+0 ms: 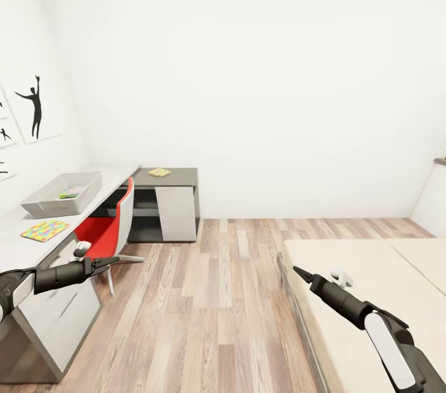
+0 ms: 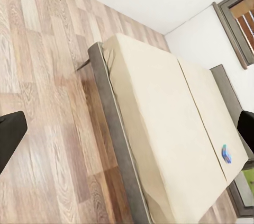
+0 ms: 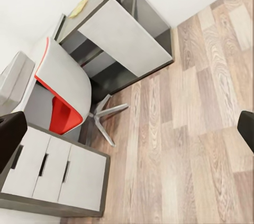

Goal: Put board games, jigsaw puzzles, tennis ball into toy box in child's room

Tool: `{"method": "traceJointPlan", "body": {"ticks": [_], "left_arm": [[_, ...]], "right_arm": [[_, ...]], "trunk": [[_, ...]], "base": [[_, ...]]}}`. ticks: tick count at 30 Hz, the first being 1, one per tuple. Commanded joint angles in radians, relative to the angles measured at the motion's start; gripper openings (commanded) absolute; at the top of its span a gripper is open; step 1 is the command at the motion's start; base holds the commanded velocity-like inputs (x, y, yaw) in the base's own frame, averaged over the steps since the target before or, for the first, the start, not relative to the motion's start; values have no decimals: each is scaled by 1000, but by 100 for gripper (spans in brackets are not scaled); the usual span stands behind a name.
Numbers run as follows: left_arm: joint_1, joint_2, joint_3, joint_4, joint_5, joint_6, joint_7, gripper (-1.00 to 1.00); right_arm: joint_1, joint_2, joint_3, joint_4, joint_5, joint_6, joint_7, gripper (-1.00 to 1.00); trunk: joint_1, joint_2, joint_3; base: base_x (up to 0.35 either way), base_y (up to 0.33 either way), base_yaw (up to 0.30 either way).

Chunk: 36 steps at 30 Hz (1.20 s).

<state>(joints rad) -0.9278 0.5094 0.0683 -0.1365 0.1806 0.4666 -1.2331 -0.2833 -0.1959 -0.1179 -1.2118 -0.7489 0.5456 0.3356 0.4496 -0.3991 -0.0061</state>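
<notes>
Toy box point(image 1: 62, 194) on the desk point(image 1: 18, 238), green item inside, colourful jigsaw puzzle point(image 1: 44, 230) beside it. Both grippers point(image 1: 111, 262) point(image 1: 300, 272) empty; wrist views suggest spread fingers. Risk: clipping the red chair point(image 1: 106, 229) when approaching.

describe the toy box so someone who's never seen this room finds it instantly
Start at the long pale desk along the left wall, under the silhouette pictures. The toy box sits on it, beyond the red chair: a grey open-topped rectangular bin with something green inside. It is the only walled container there; the multicoloured board beside it lies flat.
</notes>
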Motion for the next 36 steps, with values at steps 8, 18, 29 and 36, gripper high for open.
{"method": "traceJointPlan", "body": {"ticks": [8,18,29,36], "left_arm": [[0,0,6,0,-4,10,-4,100],[0,0,6,0,-4,10,-5,100],[0,0,6,0,-4,10,-5,100],[0,0,6,0,-4,10,-5,100]], "right_arm": [[0,1,-1,-1,-4,7,2,100],[0,1,-2,-1,-4,7,2,100],[0,1,-1,-1,-4,7,0,100],[-1,1,0,-2,-4,7,0,100]], "trunk": [[0,-1,1],[0,-1,1],[0,-1,1],[0,-1,1]], "base": [[-40,-14,-123],[-131,-28,-16],[-108,-50,-100],[-26,-14,-27]]}}
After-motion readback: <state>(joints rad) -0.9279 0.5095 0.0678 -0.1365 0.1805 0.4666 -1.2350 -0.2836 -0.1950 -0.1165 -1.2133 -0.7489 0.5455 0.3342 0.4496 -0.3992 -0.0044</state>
